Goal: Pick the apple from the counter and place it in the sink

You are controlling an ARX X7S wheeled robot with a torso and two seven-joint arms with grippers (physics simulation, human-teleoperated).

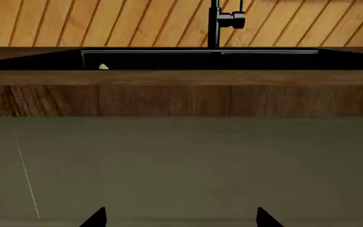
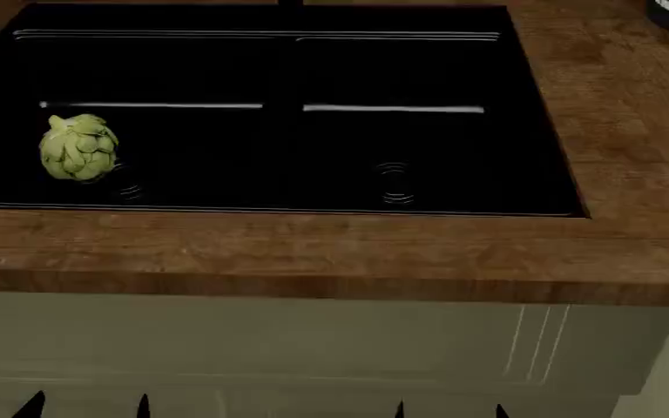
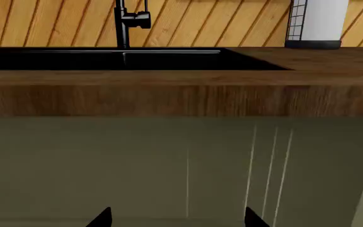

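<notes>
Head view — glossy black double-basin sink (image 2: 543, 113) holds artichoke (image 2: 79, 147).

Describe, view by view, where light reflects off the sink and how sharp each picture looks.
Head view: thin white streaks cross the glossy black sink, faint rings mark its drains, and the artichoke is crisp. Left wrist view: a bright line runs along the sink's rim, wood grain slightly soft. Right wrist view: the same rim highlight, no glare on the counter.

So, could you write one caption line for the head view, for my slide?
Head view: artichoke in the left basin of the black sink, wooden counter in front, both pincers open and low; no apple visible.
</notes>
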